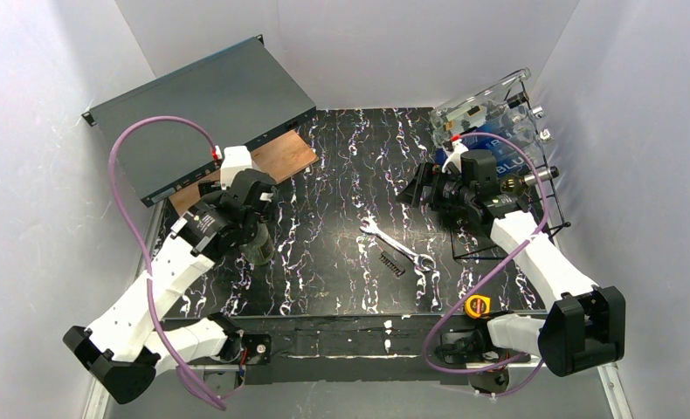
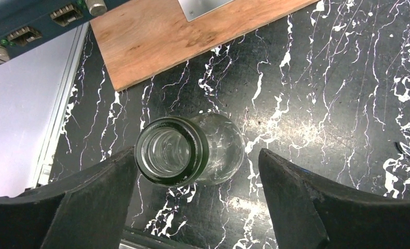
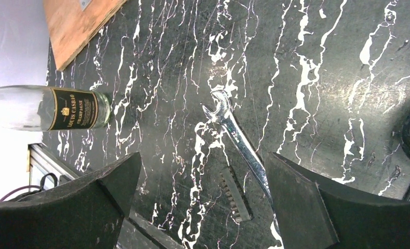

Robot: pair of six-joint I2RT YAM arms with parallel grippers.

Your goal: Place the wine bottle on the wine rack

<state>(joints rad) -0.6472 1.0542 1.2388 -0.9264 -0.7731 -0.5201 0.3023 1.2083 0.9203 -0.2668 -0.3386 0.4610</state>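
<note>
The wine bottle (image 1: 260,251) is clear glass with a black label and stands upright on the left of the black marbled table. In the left wrist view I look down on its open mouth (image 2: 172,150). My left gripper (image 1: 256,234) hangs above it, open, with the mouth between the fingers (image 2: 89,202) and close to the left one. In the right wrist view the bottle (image 3: 47,108) shows at the far left. The black wire wine rack (image 1: 555,209) stands at the right, partly hidden by my right arm. My right gripper (image 1: 414,188) is open and empty (image 3: 203,155) above mid-table.
A wrench (image 1: 398,244) and a small black toothed strip (image 1: 392,264) lie mid-table, and both show in the right wrist view (image 3: 239,140). A dark grey flat case (image 1: 202,113) and a wooden board (image 1: 276,161) are at the back left. Clear glass bottles lie on the rack at the back right.
</note>
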